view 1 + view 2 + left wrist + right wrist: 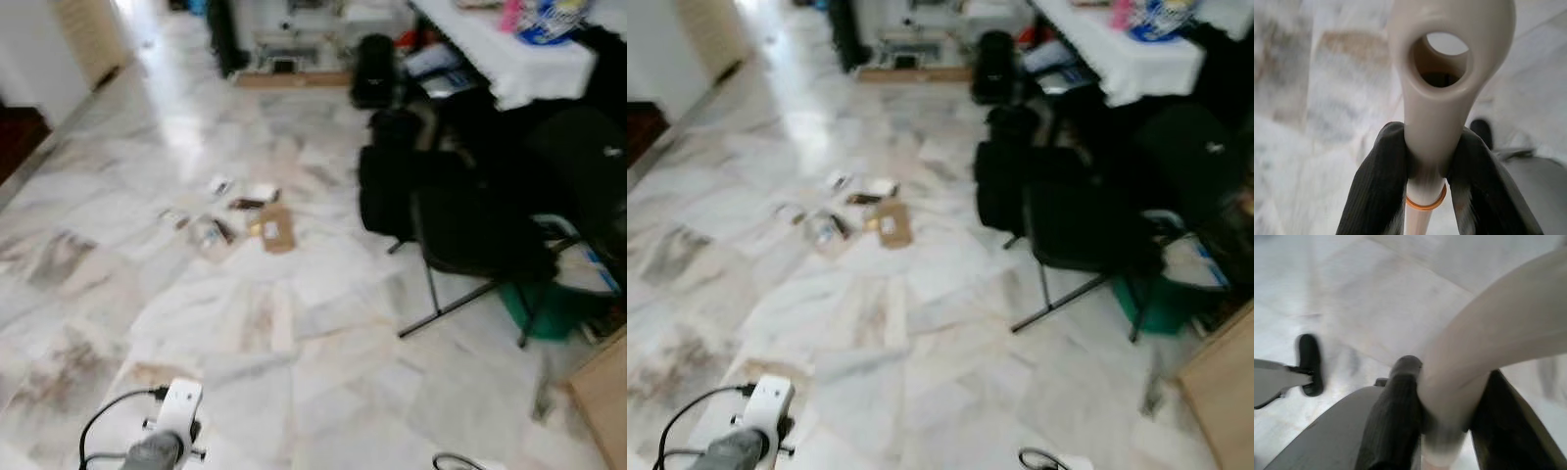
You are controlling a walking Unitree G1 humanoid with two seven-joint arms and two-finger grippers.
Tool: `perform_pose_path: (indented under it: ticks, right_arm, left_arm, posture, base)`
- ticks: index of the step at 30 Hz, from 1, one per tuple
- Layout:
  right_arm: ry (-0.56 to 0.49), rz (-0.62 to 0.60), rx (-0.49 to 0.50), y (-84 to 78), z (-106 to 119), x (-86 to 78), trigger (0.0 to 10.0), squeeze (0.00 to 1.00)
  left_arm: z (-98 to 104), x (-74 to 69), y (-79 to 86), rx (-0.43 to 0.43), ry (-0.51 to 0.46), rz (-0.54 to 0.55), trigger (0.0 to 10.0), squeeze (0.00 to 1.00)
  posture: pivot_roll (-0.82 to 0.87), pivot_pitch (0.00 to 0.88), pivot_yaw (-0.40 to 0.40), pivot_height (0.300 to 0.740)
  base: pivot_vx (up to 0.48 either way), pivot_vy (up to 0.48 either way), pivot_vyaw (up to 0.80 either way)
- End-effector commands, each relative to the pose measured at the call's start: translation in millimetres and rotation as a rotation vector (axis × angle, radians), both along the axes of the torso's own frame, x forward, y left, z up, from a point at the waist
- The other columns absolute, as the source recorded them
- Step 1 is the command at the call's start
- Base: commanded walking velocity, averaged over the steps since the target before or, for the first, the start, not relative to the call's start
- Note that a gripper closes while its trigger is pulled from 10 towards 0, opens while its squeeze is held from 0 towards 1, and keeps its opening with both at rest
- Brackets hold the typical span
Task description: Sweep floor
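A small pile of litter lies on the pale marble floor (323, 392) ahead: a brown cardboard piece (277, 228), crumpled wrappers (211, 235) and a white scrap (261, 193). My left gripper (1432, 147) is shut on a cream handle (1488, 29) with a hanging hole at its end and an orange ring lower down. My left wrist (167, 431) sits low at the near left, well short of the litter. My right gripper (1449, 382) is shut on a thick cream handle (1508, 323) that slants across the floor. Broom head and pan are hidden.
A black folding chair (470, 235) and black bags (387, 186) stand to the right of the litter, under a white-covered table (519, 59). A green bin (549, 308) and a wooden panel (602, 397) sit at the near right. Boxes and another black bag (372, 69) line the far wall.
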State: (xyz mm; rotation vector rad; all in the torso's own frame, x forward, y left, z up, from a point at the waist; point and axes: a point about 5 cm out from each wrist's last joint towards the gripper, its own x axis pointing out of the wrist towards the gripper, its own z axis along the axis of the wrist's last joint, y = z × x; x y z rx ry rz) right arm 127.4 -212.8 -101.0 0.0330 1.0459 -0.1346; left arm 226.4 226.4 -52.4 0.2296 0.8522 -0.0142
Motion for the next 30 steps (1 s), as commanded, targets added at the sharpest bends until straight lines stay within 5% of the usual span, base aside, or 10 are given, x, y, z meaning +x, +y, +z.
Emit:
perform_pose_path:
  ticks: [1,11,30]
  right_arm:
    - [0.028,-0.018,-0.009,-5.1,-2.2,-9.9,10.0,0.00]
    - [0.022,-0.016,-0.007,-3.7,-2.5,-10.5,10.0,0.00]
    - [0.038,-0.042,0.007,-4.2,-3.1,-11.0,10.0,0.00]
  left_arm:
    - [-8.8,-11.2,-5.5,-0.041,0.043,0.029,10.0,0.00]
    - [-7.5,-9.9,-3.8,-0.045,0.032,0.045,10.0,0.00]
    - [-3.3,-3.6,-1.2,-0.032,0.007,0.083,10.0,0.00]
  posture:
    - [0.01,0.077,-0.013,0.740]
    - [0.01,0.055,-0.008,0.740]
    - [0.01,0.033,0.003,0.740]
  base:
    - [0.000,0.000,0.80]
    - [0.000,0.000,0.78]
    - [0.051,0.000,0.00]
